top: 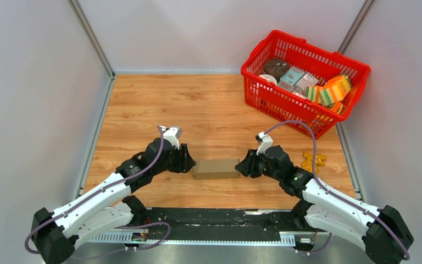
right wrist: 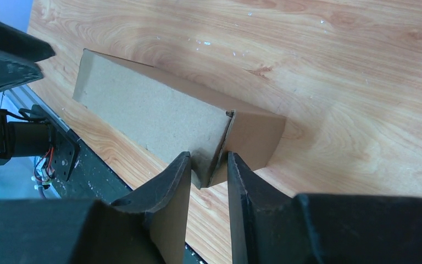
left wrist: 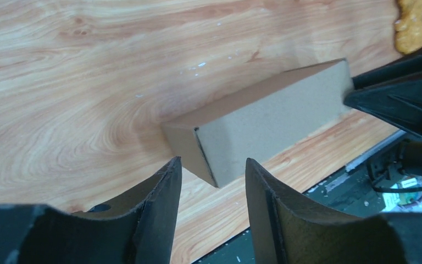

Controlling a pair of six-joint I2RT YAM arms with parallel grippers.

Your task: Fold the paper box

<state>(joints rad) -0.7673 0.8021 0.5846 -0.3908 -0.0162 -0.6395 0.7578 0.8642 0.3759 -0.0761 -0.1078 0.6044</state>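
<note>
Walls [top: 33,82] round me: plain grey panels | corner posts [top: 90,36]: metal | counter [top: 143,110] under me: light wood grain | light: even

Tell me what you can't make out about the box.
Top view: both ends of the paper box, hidden by the left gripper and right gripper.
Right wrist view: whether the fingers pinch the flap; tips hide contact.
Left wrist view: its far end, behind the right gripper.

My arms reach low and forward, elbows bent, one toward each end of the box [top: 215,168]. My left gripper [left wrist: 213,165] is about half open at its left corner. My right gripper [right wrist: 207,160] straddles the right corner, jaws narrow; I cannot tell whether they pinch it.
</note>
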